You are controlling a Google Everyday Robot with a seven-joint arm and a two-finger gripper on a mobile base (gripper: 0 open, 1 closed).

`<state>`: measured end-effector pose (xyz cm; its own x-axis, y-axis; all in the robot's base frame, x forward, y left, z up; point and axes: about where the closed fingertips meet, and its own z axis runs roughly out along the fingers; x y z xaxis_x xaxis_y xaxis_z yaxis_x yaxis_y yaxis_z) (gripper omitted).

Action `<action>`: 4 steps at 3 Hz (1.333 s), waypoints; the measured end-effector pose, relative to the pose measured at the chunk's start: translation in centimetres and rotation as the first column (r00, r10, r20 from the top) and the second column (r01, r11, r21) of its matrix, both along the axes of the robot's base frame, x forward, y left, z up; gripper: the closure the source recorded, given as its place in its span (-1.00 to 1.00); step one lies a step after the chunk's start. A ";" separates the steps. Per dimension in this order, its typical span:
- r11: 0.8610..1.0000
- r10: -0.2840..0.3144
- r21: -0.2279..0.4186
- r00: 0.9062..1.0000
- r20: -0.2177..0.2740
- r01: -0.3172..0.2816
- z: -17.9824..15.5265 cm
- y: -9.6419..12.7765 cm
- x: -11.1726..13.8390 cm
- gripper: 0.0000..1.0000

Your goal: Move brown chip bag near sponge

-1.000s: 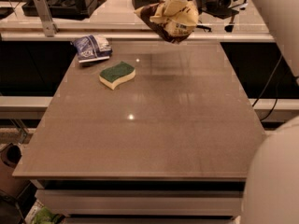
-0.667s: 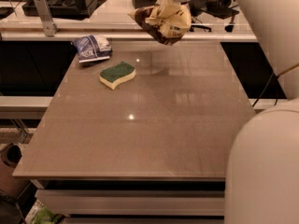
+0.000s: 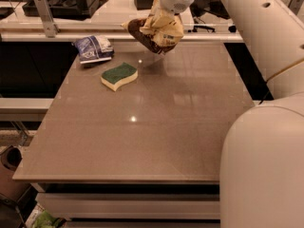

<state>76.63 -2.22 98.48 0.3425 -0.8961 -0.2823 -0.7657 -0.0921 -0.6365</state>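
The brown chip bag [image 3: 154, 32], dark brown on one half and pale yellow on the other, hangs crumpled in the air above the far middle of the table. My gripper [image 3: 164, 13] is shut on the bag's top, with the white arm coming in from the right. The sponge [image 3: 118, 75], green top over a pale yellow body, lies flat on the table to the lower left of the bag, a short way from it.
A smaller blue and white bag [image 3: 93, 48] lies at the table's far left corner, behind the sponge. The brown table [image 3: 142, 141] ends in edges at front and left. A counter with dark equipment [image 3: 71, 4] runs behind it. My arm's bulky body [image 3: 266, 165] fills the right side.
My gripper has carried the brown chip bag leftward and a little lower, closer to the sponge. The sponge and the blue and white bag have not moved.
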 end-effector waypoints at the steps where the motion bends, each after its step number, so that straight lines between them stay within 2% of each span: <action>1: 1.000 0.003 -0.001 1.000 -0.004 -0.003 -0.3 0.2 0.1 0.67; 4: 1.000 0.012 -0.004 1.000 -0.018 -0.012 -1.3 0.9 0.3 -0.73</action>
